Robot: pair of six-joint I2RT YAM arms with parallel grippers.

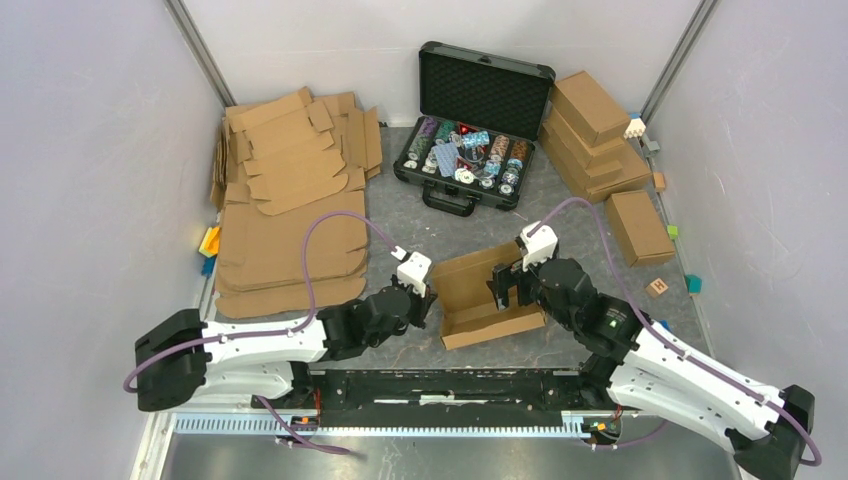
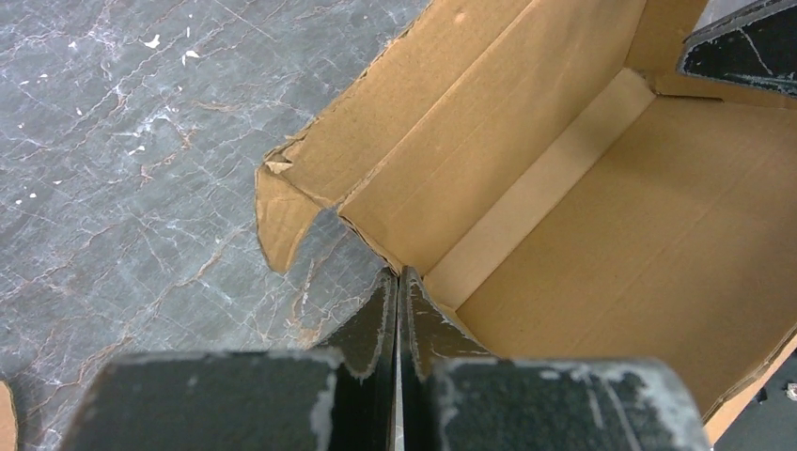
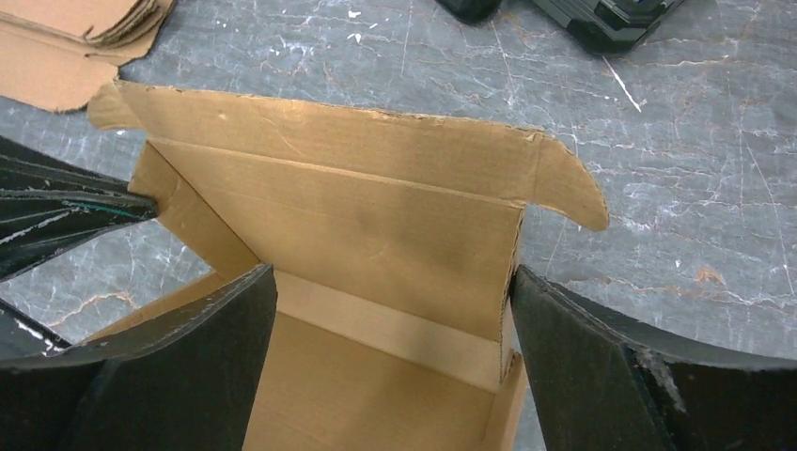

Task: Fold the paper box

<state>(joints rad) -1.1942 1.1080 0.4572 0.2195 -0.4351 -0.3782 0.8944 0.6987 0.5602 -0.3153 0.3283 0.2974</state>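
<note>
White walls (image 1: 90,150) are closing in a grey, marble-veined tabletop (image 1: 400,215). A broad stack of flat cardboard blanks (image 1: 290,220) is lying toward the far-left corner. An open black case (image 1: 480,120) of chips is sitting at the middle of the far edge, and finished brown boxes (image 1: 590,130) are piling up toward the far-right corner.

The paper box (image 1: 480,295) is sitting half formed at the middle of the tabletop, close to the near edge, between the two arms. Its long axis is running roughly along that edge, slightly skewed. Its lid panel is standing up on the far side, and both short end walls are raised.

The left hand (image 1: 428,300) is meeting the box at its left end. Its fingers are lying almost together and appear to be pinching the left wall. The right hand (image 1: 505,290) is reaching in at the right end with its fingers spread wide, one inside the box and one outside the right wall, gripping nothing.

Both hands are about equally near, so tucking the lid probably depends on bringing that upright panel down toward the near edge.

The cardboard is looking matte and corrugated, with sharp creases and rough die-cut edges. A rounded tuck ear (image 3: 569,188) is sticking out at each end of the lid.
</note>
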